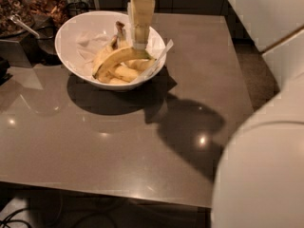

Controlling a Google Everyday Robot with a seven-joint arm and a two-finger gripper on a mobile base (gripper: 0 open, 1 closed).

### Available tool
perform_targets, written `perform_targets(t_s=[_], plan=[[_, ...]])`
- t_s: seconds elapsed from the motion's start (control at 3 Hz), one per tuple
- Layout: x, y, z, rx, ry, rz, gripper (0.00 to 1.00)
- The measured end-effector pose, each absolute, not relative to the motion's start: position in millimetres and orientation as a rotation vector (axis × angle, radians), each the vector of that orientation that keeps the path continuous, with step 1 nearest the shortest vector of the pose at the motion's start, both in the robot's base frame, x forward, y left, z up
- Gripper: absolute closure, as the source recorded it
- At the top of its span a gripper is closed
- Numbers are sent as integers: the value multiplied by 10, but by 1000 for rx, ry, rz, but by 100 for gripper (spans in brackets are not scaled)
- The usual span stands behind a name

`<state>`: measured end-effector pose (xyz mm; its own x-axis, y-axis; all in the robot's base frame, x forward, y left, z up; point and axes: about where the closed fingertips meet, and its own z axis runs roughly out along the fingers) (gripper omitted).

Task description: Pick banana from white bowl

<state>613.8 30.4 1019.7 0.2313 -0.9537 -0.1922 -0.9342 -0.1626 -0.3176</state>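
The white bowl (71, 44) stands at the back left of the grey table, lined with crumpled white paper. Several bananas lie in it. The long curved banana (118, 57) lies on top, with another banana's dark stem end pointing up toward the back. Shorter, paler bananas (124, 73) lie under it. My gripper (139, 42) hangs down from the top edge over the right half of the bowl. In the picture its tip meets the upper right part of the long banana. I cannot tell whether it touches the banana.
The grey table (118, 146) has its front edge near me and its right edge by the floor. Containers of dark snacks (28, 8) stand at the back left beside the bowl. My white arm (266, 165) fills the lower right corner.
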Motion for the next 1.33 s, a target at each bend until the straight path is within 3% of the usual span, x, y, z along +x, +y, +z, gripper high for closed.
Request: perform_targets(t_s=[0.67, 1.33], plan=[[6475, 740, 9896, -2187, 1700, 55, 22], [6581, 818, 9546, -2209, 1751, 139, 39]])
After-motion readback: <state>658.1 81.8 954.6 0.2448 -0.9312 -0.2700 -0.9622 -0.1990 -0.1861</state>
